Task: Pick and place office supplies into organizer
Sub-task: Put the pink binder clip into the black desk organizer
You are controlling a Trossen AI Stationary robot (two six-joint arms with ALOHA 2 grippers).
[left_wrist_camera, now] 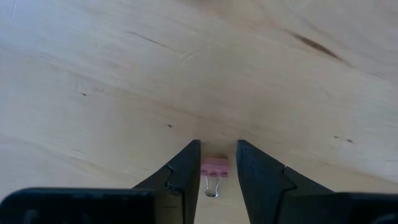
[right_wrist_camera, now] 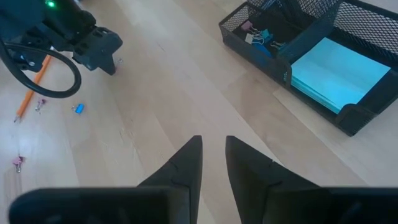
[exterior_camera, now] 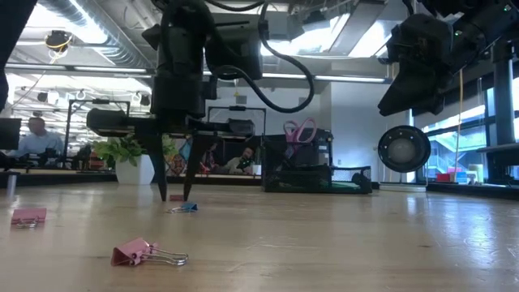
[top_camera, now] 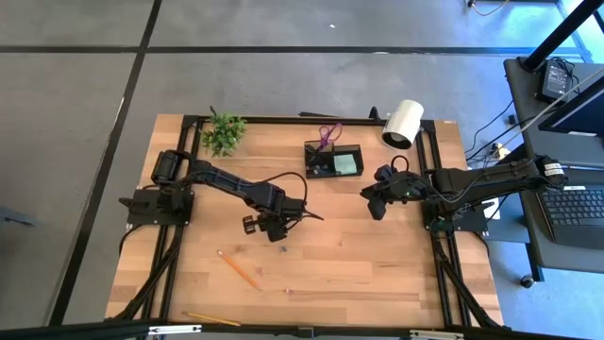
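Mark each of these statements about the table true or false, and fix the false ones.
1. The left pincer straddles a pink binder clip on the table. True.
2. The sticky-note pad lies loose on the wood. False: it sits in the black organizer.
3. The scissors stand in the organizer. True.
4. The right pincer holds a pencil. False: it holds nothing and hangs above bare wood.
5. A small blue clip lies on the table near the left arm. True.
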